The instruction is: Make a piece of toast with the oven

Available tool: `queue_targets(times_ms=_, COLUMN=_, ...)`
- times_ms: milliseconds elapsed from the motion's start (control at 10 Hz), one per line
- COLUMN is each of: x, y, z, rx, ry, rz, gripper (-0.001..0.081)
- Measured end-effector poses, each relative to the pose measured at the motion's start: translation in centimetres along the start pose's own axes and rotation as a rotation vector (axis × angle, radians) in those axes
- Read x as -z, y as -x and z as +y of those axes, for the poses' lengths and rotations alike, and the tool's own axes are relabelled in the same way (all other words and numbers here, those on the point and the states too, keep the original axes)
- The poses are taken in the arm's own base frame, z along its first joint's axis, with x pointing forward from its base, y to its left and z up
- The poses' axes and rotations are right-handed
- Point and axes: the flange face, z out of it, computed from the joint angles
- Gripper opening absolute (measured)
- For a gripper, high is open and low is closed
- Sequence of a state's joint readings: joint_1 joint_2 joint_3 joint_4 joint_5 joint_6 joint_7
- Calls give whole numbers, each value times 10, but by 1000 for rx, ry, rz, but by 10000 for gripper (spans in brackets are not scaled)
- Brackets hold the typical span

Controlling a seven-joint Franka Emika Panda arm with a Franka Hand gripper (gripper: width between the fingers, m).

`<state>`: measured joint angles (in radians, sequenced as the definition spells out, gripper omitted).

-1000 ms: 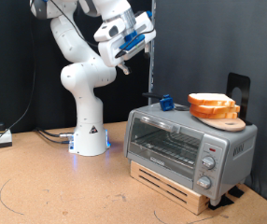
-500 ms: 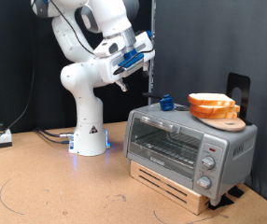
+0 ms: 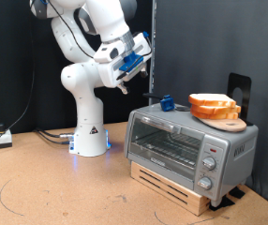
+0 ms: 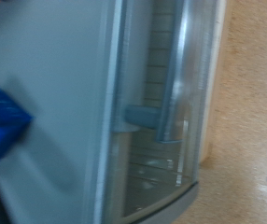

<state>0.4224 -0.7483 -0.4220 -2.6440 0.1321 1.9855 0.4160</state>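
The gripper [image 3: 125, 77] is hovering above the shut oven [image 3: 190, 145]; finger spread unclear. Descending squarely onto the door handle [image 4: 175, 79] is looking best.

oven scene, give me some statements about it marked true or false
1. The oven door is shut. True.
2. The piece of toast lies inside the oven. False: the slices sit on a round wooden board on top of the oven.
3. The gripper hangs in the air above the oven, towards the exterior view's left. True.
4. The gripper holds a slice of bread. False: no bread shows at it.
5. A blue object sits on the oven top. True.
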Motion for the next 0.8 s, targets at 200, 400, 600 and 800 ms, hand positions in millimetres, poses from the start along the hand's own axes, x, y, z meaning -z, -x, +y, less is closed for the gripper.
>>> queue_targets(times_ms=200, x=-34, y=-1, z=3, rx=-14, ry=52, rz=16, gripper=807)
queue_targets(times_ms=400, x=-59, y=-3, z=3, rx=-26, ry=72, rz=26, gripper=807)
queue_targets(times_ms=600, x=-81, y=-5, z=3, rx=-52, ry=93, rz=42, gripper=807)
queue_targets(times_ms=800, x=-99, y=-8, z=2, rx=-62, ry=120, rz=38, gripper=807)
